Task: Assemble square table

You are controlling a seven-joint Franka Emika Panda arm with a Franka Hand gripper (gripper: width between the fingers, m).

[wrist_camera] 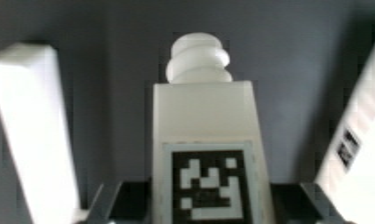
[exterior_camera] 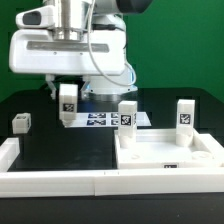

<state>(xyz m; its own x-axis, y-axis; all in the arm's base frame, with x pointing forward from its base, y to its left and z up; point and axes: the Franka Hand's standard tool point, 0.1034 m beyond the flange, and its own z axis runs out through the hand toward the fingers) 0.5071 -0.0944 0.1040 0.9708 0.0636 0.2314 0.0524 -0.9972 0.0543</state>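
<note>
Gripper (exterior_camera: pixel 67 93) is clenched on one leg block (exterior_camera: pixel 68 103). In the wrist view the fingers (wrist_camera: pixel 99 203) pinch its tagged end and the stepped stud tip (wrist_camera: pixel 198 55) points away from the gripper (wrist_camera: pixel 210 205). The block hangs under the tool in front of the marker board (exterior_camera: pixel 100 120); it's clear of the table.

The tabletop slab (exterior_camera: pixel 165 158) is well off to the exterior view's right of the gripper and nearer the camera. Two legs, (exterior_camera: pixel 127 114) and (exterior_camera: pixel 185 114), stand upright at its far side. A spare leg (exterior_camera: pixel 20 122) lies to the exterior view's left of the tool, apart from it. The border rail (exterior_camera: pixel 50 180) runs below all this.

My read is that leg three is in hand, mid-carry, so roughly halfway through.

Next move needs:
- Translate toward the slab, high enough to clear its raised rim and the nearer standing leg.
- Keep the stud vertical over a free corner hole; holes aren't resolvable here.
- Lower, seat, then twist in.
- Risk: a tilted stud jams at the hole.
</note>
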